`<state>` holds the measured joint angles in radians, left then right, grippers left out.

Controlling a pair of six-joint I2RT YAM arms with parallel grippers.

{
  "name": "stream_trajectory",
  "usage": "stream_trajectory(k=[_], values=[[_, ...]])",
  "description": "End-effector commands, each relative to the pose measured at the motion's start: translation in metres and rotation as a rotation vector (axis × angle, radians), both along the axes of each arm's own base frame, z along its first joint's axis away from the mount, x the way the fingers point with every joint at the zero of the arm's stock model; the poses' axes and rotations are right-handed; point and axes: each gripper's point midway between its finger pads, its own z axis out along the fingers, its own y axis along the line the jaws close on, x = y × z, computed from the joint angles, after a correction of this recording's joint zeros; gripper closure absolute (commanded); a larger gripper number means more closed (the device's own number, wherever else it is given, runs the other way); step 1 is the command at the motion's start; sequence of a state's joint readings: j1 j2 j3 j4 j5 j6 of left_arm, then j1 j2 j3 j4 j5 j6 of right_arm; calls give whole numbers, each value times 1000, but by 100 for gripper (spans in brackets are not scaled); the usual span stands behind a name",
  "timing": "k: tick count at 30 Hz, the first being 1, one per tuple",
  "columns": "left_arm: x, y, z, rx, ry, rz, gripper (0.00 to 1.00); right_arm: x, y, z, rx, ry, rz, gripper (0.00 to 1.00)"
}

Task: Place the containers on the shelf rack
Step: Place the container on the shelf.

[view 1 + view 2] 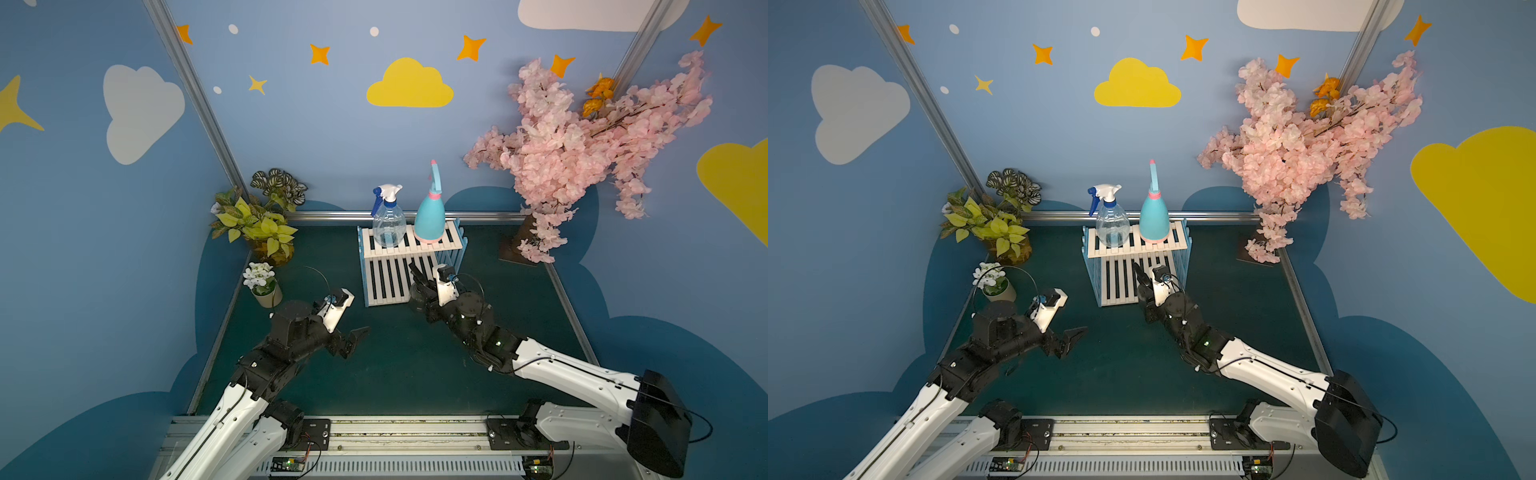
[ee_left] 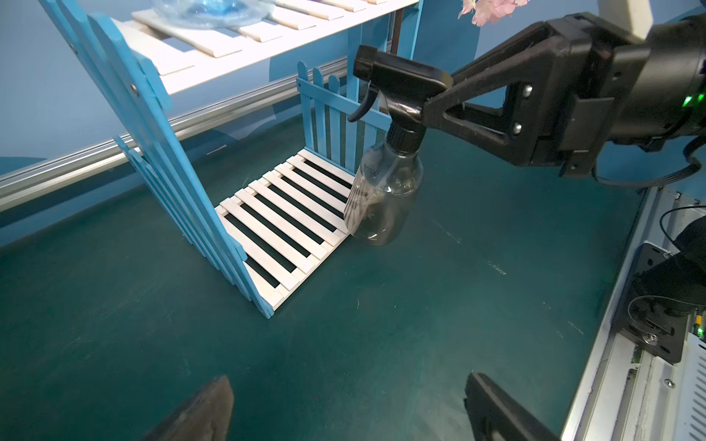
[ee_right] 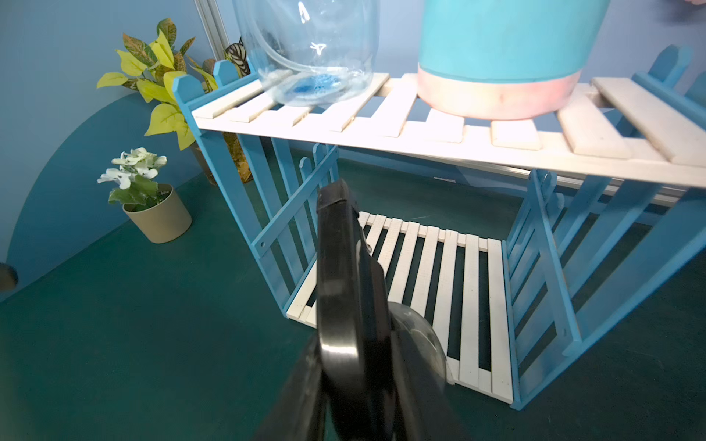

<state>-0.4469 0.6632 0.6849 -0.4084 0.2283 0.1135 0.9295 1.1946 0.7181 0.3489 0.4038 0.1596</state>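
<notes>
At the dark green table (image 2: 382, 343), the smoky plastic spray bottle (image 2: 382, 198) is pinched at its neck by the right fingers (image 2: 493, 53), beside the lower shelf of the blue-and-white slatted rack (image 2: 183, 183). It is judged light and slick. The left fingers (image 2: 496, 408) are spread wide.

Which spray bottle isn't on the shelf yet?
The dark bottle, held by the right gripper; the clear bottle and teal bottle stand on the top shelf.

Bright, even light from above, shadows soft; blown-out glare along the shelf rack (image 3: 439, 141); bowed, stretched at wrist-view edges.
</notes>
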Motion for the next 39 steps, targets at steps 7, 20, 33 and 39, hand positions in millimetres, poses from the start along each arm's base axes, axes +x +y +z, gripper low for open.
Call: stream_trajectory(k=[7,20,33,39], values=[[0,-1,-2,10,-26,-18,1,32,7,21,111,-45,-98,100],[0,-2,-4,12,-25,-24,1,62,-9,10,167,-72,-250,100],[0,-2,-5,14,-25,-26,1,80,-13,-1,178,-89,-302,100],[0,-2,-6,15,-23,-27,1,87,-13,-9,172,-78,-309,100]])
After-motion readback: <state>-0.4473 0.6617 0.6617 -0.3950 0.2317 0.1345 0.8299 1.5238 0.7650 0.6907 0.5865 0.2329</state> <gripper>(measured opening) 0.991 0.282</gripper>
